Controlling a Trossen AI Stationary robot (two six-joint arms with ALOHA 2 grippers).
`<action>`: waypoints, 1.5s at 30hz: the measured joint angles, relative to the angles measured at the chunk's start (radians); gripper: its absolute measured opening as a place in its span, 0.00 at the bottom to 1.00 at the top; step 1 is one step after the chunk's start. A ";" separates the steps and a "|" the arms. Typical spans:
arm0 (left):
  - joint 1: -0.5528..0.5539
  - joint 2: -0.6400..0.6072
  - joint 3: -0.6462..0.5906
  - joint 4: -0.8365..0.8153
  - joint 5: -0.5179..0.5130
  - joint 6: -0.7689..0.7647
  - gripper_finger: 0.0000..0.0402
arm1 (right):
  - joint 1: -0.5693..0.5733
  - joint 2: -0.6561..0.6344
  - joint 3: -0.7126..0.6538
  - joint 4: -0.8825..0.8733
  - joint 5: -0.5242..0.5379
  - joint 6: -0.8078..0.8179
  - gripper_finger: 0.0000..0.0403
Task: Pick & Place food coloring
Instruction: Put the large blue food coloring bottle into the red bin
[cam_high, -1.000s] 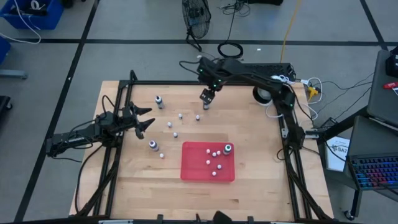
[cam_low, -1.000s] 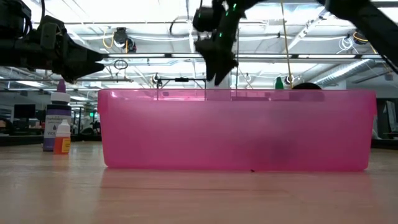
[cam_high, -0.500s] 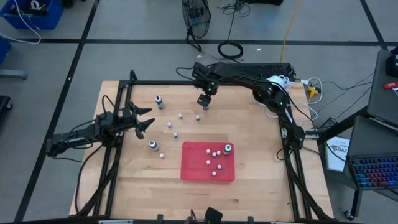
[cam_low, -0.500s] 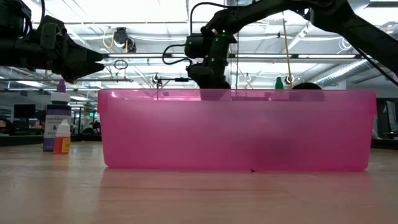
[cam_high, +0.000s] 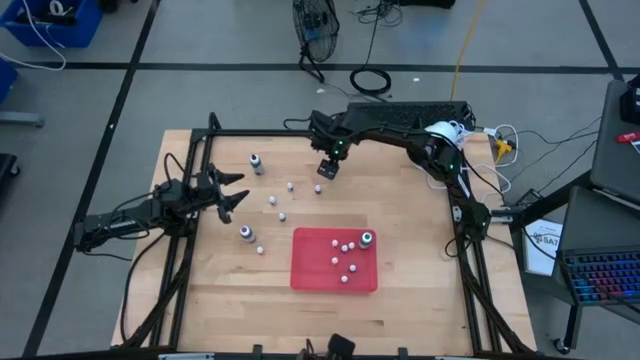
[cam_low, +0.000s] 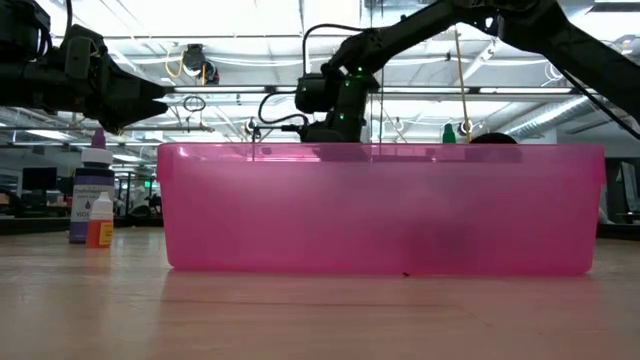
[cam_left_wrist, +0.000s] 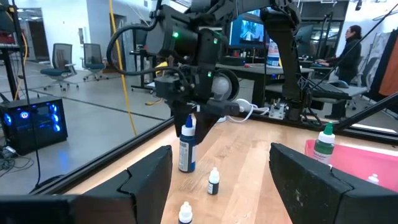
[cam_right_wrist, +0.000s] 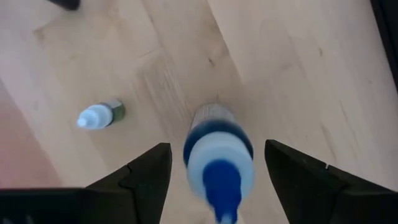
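Note:
My right gripper (cam_high: 326, 166) hangs open over a dark bottle with a blue cap (cam_right_wrist: 217, 155) standing upright on the wood near the table's far edge. Its fingers (cam_right_wrist: 146, 177) stand on either side of the cap with a gap on both sides. The left wrist view shows this bottle (cam_left_wrist: 186, 148) under the gripper. Two more dark bottles (cam_high: 256, 162) (cam_high: 245, 233) and several small whitish ones (cam_high: 282, 215) stand on the table. A green-capped bottle (cam_high: 367, 238) and several small ones sit in the red tray (cam_high: 310, 272). My left gripper (cam_high: 236, 196) waits open at the table's left.
A small green-labelled bottle (cam_right_wrist: 101, 115) stands on the wood beside the blue-capped one. Two small bottles (cam_left_wrist: 213, 182) (cam_left_wrist: 185, 213) stand between my left gripper and that bottle. The tray's pink wall (cam_low: 380, 215) fills the low view, with a purple bottle (cam_low: 92, 195) to its left.
My right gripper has come down toward the blue-capped bottle and shifted a little toward the table's left and near side, dropping behind the tray wall in the low view. The bottles have not moved.

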 joint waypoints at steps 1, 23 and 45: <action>0.000 0.000 0.000 0.000 0.000 0.000 0.67 | 0.000 0.000 -0.004 0.011 0.000 0.000 0.61; 0.000 0.000 0.000 0.000 0.000 0.000 0.67 | 0.000 -0.001 -0.019 0.062 0.000 -0.012 0.60; 0.000 0.000 0.000 0.000 0.000 0.000 0.67 | 0.000 0.001 -0.103 0.121 0.000 -0.013 0.56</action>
